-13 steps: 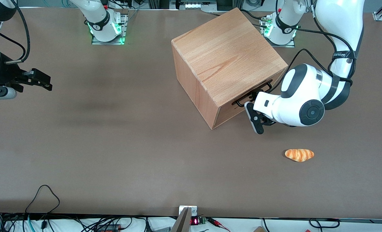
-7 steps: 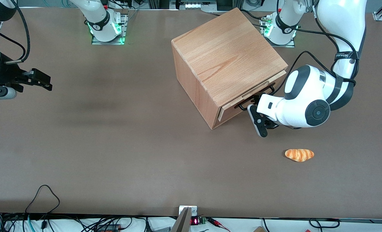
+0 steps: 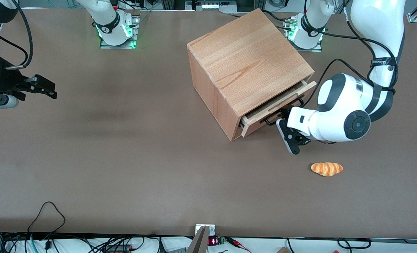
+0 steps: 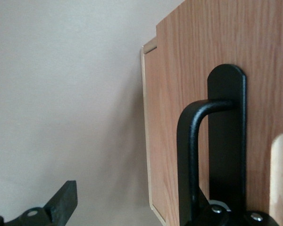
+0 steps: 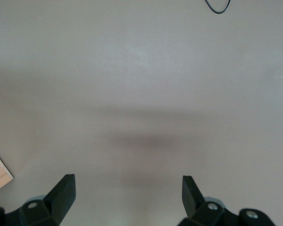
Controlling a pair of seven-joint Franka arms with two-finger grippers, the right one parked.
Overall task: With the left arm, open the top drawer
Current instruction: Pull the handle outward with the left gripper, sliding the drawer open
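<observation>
The left arm's gripper (image 3: pixel 288 133) is hooking one finger inside the top drawer's (image 3: pixel 277 109) bar handle (image 4: pixel 193 155), jaws spread, with the pull lying straight away from the cabinet (image 3: pixel 243 63) front

Top drawer (image 3: pixel 277 103) partly out of cabinet (image 3: pixel 247 66); hand (image 3: pixel 285 123) at handle (image 3: pixel 282 112).

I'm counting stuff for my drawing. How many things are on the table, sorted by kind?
Wooden cabinets: 1, its top drawer partly out, the gripper at its black handle
Bread rolls: 1
Total: 2
</observation>
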